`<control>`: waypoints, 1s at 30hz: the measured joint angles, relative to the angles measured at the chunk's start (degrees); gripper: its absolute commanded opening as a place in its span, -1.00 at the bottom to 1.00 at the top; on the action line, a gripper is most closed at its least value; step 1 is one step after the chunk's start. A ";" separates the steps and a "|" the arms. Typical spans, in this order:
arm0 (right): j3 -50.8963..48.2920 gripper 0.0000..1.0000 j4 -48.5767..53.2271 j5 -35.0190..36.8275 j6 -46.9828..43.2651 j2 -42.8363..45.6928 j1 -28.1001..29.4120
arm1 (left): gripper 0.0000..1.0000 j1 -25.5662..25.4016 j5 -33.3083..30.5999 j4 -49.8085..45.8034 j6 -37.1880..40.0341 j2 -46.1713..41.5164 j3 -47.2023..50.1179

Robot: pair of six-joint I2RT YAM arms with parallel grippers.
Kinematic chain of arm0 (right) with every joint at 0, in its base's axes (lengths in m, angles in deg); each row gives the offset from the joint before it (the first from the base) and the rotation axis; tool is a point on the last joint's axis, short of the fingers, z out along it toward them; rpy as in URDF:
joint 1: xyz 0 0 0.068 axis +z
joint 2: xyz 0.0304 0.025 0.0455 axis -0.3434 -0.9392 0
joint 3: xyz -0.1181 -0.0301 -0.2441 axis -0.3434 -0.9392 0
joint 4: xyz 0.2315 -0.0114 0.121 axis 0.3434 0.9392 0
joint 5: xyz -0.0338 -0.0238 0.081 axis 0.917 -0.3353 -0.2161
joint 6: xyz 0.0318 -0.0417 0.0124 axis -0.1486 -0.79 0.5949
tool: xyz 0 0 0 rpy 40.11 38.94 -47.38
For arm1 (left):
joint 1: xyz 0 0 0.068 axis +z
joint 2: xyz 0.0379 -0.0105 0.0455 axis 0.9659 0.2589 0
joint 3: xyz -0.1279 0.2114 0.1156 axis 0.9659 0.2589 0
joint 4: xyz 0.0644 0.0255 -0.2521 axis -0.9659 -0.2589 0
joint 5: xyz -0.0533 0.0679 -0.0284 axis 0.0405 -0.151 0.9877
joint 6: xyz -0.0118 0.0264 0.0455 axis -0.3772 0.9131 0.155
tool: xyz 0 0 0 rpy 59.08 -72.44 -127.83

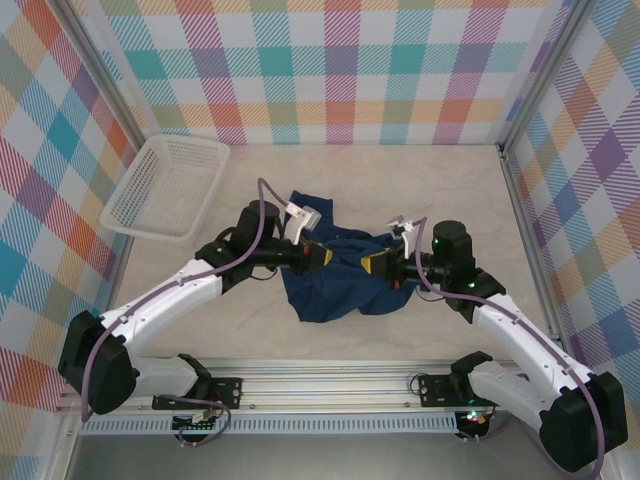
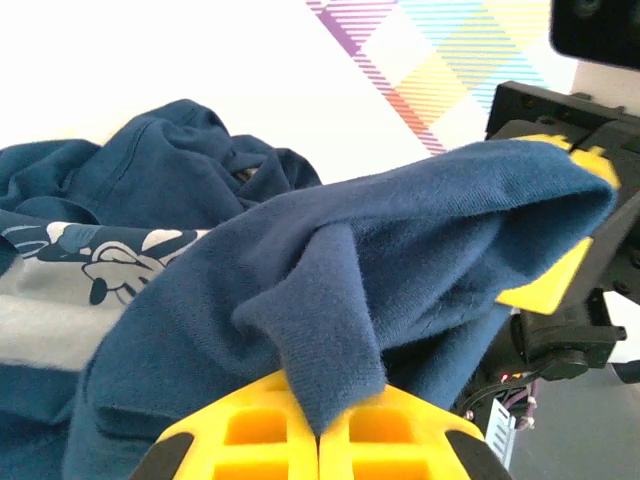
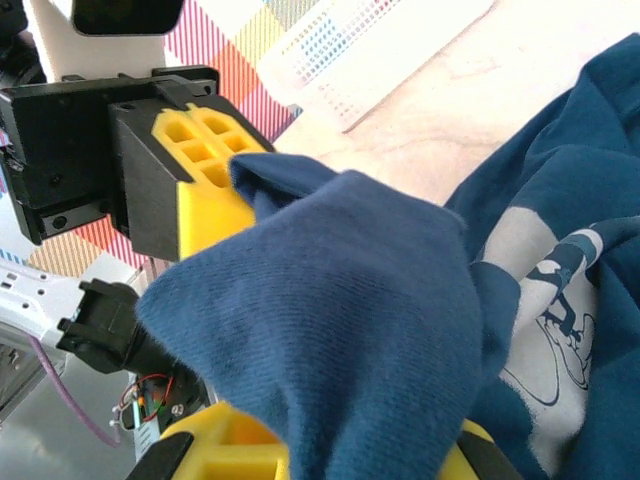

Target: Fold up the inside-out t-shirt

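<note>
The inside-out t-shirt lies crumpled in the middle of the table, dark navy with a grey cartoon print showing. My left gripper is shut on a fold of its cloth. The yellow fingers meet at the bottom of the left wrist view with navy fabric pinched between them. My right gripper faces it from the right and is shut on the same raised ridge of cloth. The two grippers stand close together, tip to tip, with the fabric stretched between them.
A white mesh basket stands at the back left, tilted against the checked wall. Checked walls close in the table on three sides. A metal rail runs along the near edge between the arm bases.
</note>
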 measured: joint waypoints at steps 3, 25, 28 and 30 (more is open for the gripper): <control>-0.33 -1.00 -1.16 -1.29 0.70 0.02 -0.37 | -0.94 0.63 0.39 1.20 -0.24 -0.24 0.52; 5.01 0.05 15.10 12.48 0.79 -2.01 -0.76 | -1.00 1.40 10.60 17.62 -4.04 -5.29 8.11; 5.99 0.23 17.66 10.78 0.96 1.40 -0.76 | -1.00 1.44 9.66 16.92 -2.93 -5.29 8.11; 6.82 0.31 17.35 8.87 2.49 2.21 -0.76 | -1.00 1.51 9.14 16.26 -2.49 -5.29 8.09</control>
